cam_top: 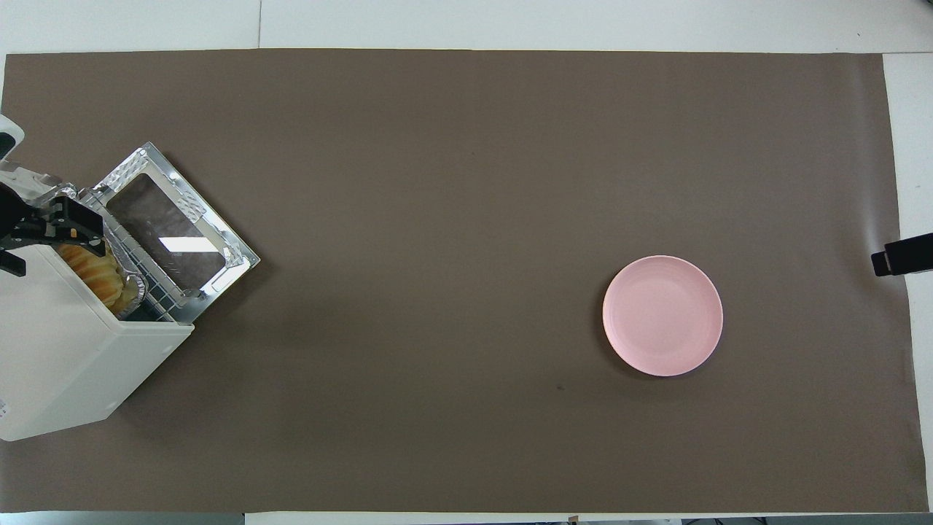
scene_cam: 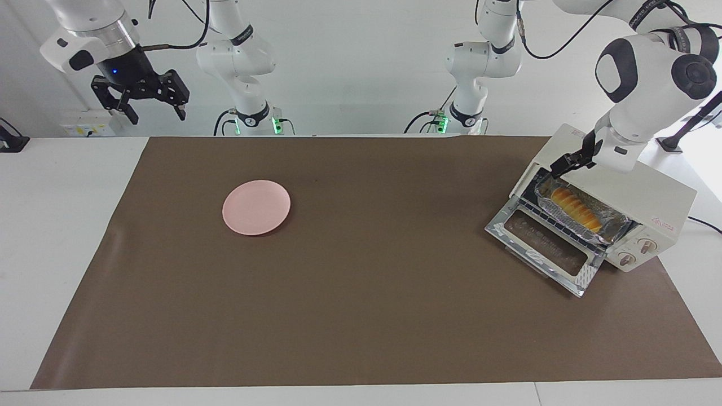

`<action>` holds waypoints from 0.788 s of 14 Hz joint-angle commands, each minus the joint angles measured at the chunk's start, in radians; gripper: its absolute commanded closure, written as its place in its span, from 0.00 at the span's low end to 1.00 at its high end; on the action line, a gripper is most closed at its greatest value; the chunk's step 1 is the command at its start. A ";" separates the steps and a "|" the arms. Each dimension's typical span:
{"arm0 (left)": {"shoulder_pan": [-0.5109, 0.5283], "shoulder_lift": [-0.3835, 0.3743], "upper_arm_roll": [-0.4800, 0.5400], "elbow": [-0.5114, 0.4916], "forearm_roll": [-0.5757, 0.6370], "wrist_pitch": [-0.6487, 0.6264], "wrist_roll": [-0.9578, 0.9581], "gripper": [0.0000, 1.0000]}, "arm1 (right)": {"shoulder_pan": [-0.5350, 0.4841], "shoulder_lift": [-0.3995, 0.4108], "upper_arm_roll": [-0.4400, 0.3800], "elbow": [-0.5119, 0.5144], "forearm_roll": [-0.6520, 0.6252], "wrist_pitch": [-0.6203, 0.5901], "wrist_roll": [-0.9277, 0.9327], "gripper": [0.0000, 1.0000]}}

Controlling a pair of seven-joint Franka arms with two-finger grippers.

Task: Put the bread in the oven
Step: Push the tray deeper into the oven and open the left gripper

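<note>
Brown matting covers the white table, and over the toaster oven at the left arm's end the left gripper is seen spread open and empty, while the right gripper, open and empty too, is held waiting. Should the dropped glass door be swung up carelessly, the protruding foil tray could be caught. Inside that tray, on the rack, the bread is lodged; the pink plate is left bare.

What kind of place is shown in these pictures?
Probably a robot lab, not a kitchen: two arms at a table under a brown mat, white walls, and only a toaster oven and a plate laid out.
</note>
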 commanded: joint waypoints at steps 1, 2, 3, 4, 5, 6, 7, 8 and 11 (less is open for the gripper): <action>-0.052 -0.033 0.009 -0.027 0.007 -0.011 0.002 0.00 | -0.001 -0.027 0.002 -0.030 -0.004 0.002 0.014 0.00; -0.048 -0.039 0.008 -0.031 0.006 -0.023 0.008 0.00 | -0.001 -0.027 0.002 -0.030 -0.004 0.002 0.014 0.00; -0.046 -0.058 0.005 -0.042 0.001 -0.037 0.014 0.00 | -0.001 -0.027 0.002 -0.030 -0.004 0.002 0.014 0.00; -0.049 -0.068 0.006 -0.038 -0.017 -0.043 0.016 0.00 | -0.001 -0.027 0.002 -0.030 -0.004 0.002 0.014 0.00; -0.054 -0.075 0.006 -0.031 -0.035 -0.045 0.014 0.00 | -0.001 -0.027 0.002 -0.030 -0.004 0.002 0.014 0.00; -0.054 -0.092 0.008 -0.037 -0.048 -0.034 0.016 0.00 | -0.001 -0.027 0.002 -0.030 -0.004 0.002 0.014 0.00; -0.049 -0.098 0.006 -0.033 -0.051 -0.046 0.017 0.00 | -0.001 -0.027 0.002 -0.030 -0.004 0.002 0.014 0.00; -0.040 -0.095 0.011 -0.019 -0.051 -0.063 0.020 0.00 | -0.001 -0.027 0.002 -0.030 -0.004 0.002 0.014 0.00; -0.022 -0.091 0.005 -0.002 -0.051 -0.112 0.091 0.00 | -0.001 -0.027 0.002 -0.030 -0.004 0.002 0.014 0.00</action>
